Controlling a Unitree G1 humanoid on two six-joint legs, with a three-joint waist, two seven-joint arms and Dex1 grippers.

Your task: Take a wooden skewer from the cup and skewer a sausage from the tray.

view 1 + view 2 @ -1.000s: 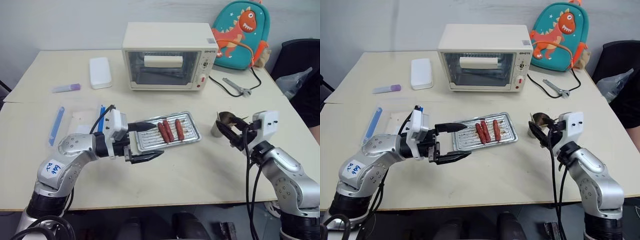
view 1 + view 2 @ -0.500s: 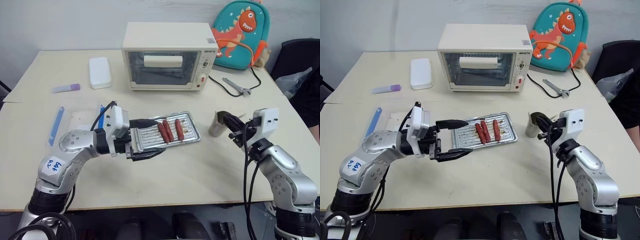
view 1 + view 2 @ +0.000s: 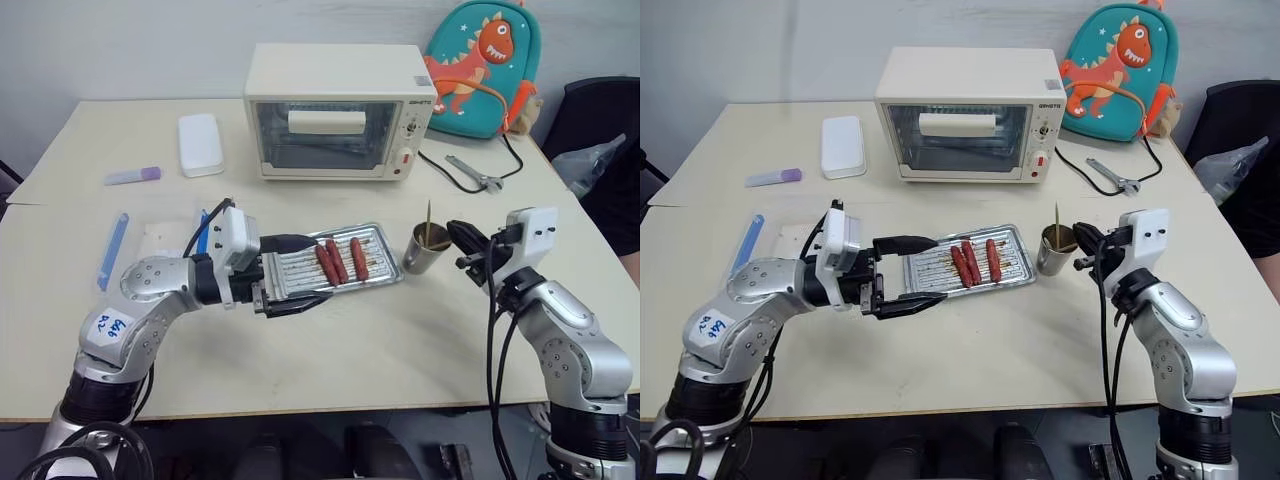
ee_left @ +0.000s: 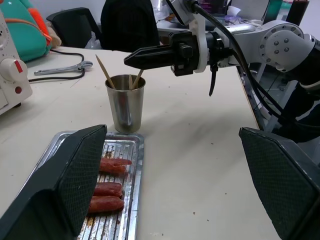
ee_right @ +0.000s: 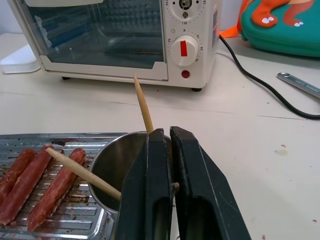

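Shut now, where a second ago it stood apart round the cup's mouth: my right gripper (image 3: 452, 230) has its two black fingers pressed flat together, level, just over the far rim of the cup (image 3: 420, 255). The cup itself has ended up closer to the tray than it was, standing upright right by its end. Between the closed fingers the right wrist view shows a sliver of pale wood, so I judge I may have pinched a wooden skewer (image 5: 142, 102), but I cannot tell for sure that anything is gripped. If it is, lifting it clear is the step in hand; no sausage has been pierced yet.

Nearest me, the left gripper (image 3: 315, 268) has budged only slightly. It hangs as wide as it goes, holding nothing, its ribbed pads either side of the tray's near end.

The tray (image 3: 392, 258) is thin silvery metal with a raised rim and a ribbed floor, likely to slide if nudged. Three sausages (image 3: 343, 260) lie side by side on it, smooth, reddish-brown and round-ended, so they may roll under a point. The cup is polished steel, slightly tapered, with thin pale sticks leaning out of it at different angles.

All of it rests on a matte cream table (image 3: 330, 350). Farther back are a boxy cream toaster oven (image 3: 335, 110) with a glass door, a metal wrench (image 3: 475, 175) and a teal dinosaur backpack (image 3: 480, 65).
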